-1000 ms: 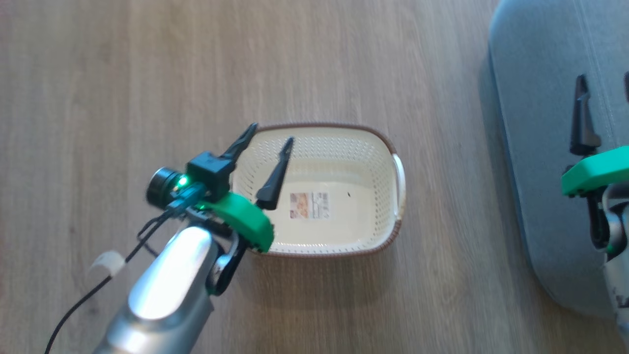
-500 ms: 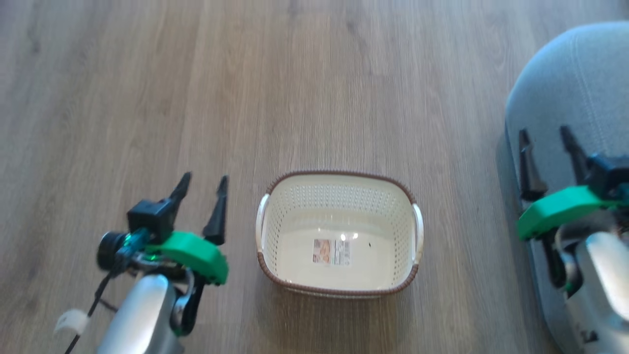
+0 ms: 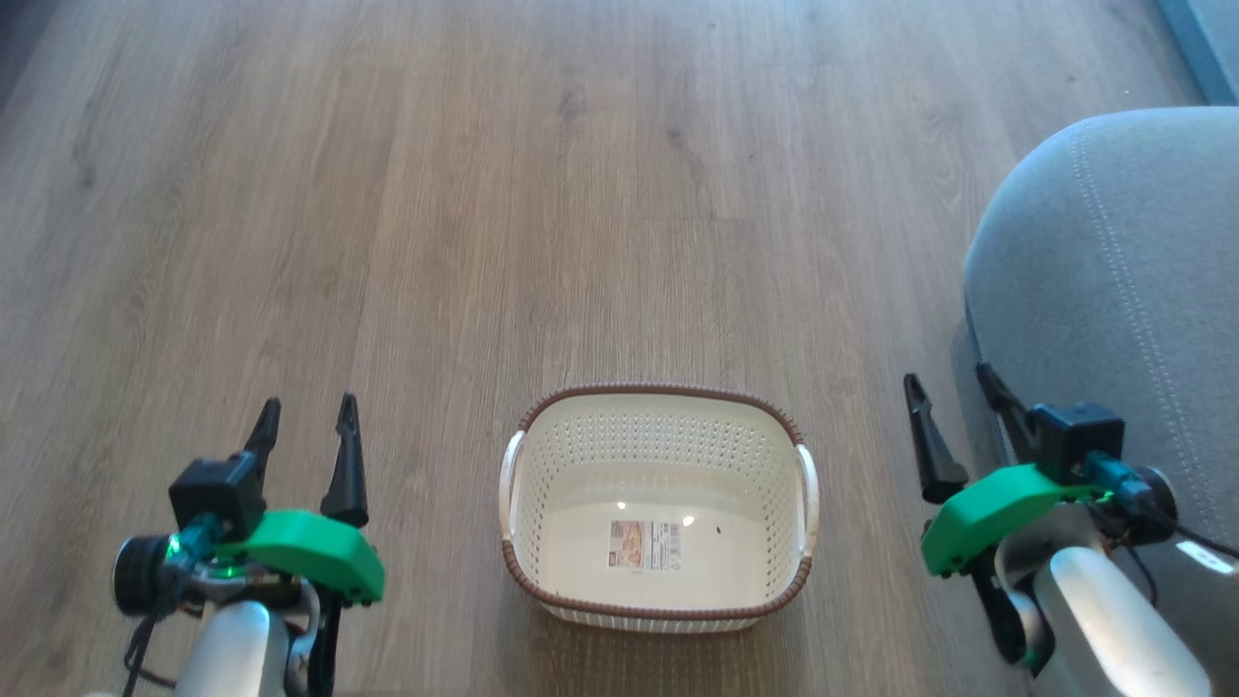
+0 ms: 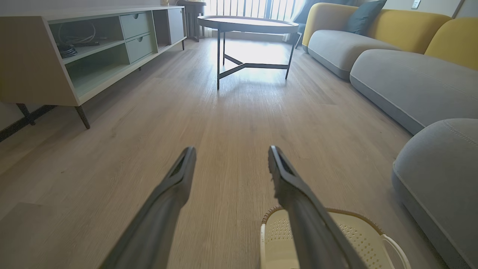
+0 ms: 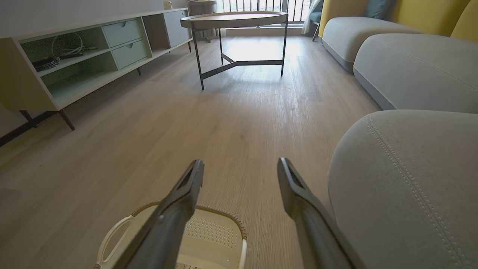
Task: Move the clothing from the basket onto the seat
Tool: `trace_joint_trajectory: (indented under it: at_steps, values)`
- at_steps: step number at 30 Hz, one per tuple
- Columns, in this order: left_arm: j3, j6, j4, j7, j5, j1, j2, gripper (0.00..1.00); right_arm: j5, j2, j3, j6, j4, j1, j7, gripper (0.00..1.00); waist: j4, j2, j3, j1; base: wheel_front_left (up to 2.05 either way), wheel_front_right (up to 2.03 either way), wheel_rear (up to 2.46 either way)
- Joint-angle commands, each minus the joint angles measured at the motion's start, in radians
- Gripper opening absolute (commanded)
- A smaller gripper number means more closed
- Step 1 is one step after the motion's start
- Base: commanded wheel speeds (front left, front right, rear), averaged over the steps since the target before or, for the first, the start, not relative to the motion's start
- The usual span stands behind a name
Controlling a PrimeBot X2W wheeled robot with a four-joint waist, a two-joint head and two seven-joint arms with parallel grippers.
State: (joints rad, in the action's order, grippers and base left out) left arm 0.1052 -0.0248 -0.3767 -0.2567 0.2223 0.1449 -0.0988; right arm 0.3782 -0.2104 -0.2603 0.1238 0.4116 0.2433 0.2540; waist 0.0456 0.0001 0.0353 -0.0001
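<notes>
Basket [image 3: 658, 391]: on wood floor [image 3: 581, 194], 6 o'clock, label [image 3: 644, 545] visible on base.
Seat [image 3: 1113, 290]: 2 o'clock of basket.
Left hand [image 3: 308, 407]: 9 o'clock of basket, released, nothing held.
Right hand [image 3: 947, 378]: 3 o'clock, between basket and seat, released.

Your basket [image 3: 658, 455] is cream plastic w/ perforated walls and a smooth base w/ slight sheen. It has a brown woven-look rim [image 3: 658, 390] and a paper label [image 3: 644, 546] inside. The floor [image 3: 581, 194] is matt wood-grain planks. At right, the seat [image 3: 1113, 290] is matt grey cloth w/ pale stitching. On the left gripper [image 3: 309, 400] & right gripper [image 3: 947, 374] you've got dark matt fingers [image 3: 345, 474], green plastic mounts [image 3: 310, 552] and glossy silver forearms [image 3: 1113, 620]. The far table [image 4: 246, 21] has a wood top and dark metal legs.
</notes>
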Motion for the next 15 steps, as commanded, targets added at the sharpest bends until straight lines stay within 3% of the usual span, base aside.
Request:
trace_joint_trajectory:
  at_steps: [1,6,15]
  values:
    - [-0.054,0.001,0.037,-0.005,-0.017,0.016,-0.001,1.0,-0.008,0.005,-0.023,0.007,-0.027,0.005,0.008,1.0,-0.008,-0.0001,-0.01,0.0001,0.0,0.0,0.0]
    - [-0.106,-0.006,0.055,-0.005,-0.049,-0.026,0.018,1.0,-0.015,0.025,-0.029,0.007,-0.052,-0.024,0.008,1.0,-0.027,-0.0001,-0.027,0.0001,0.0,0.0,0.0]
    - [-0.158,-0.012,0.087,-0.005,-0.068,-0.062,0.041,1.0,-0.054,0.061,0.059,0.007,-0.105,-0.069,0.008,1.0,-0.047,-0.0001,-0.034,0.0001,0.0,0.0,0.0]
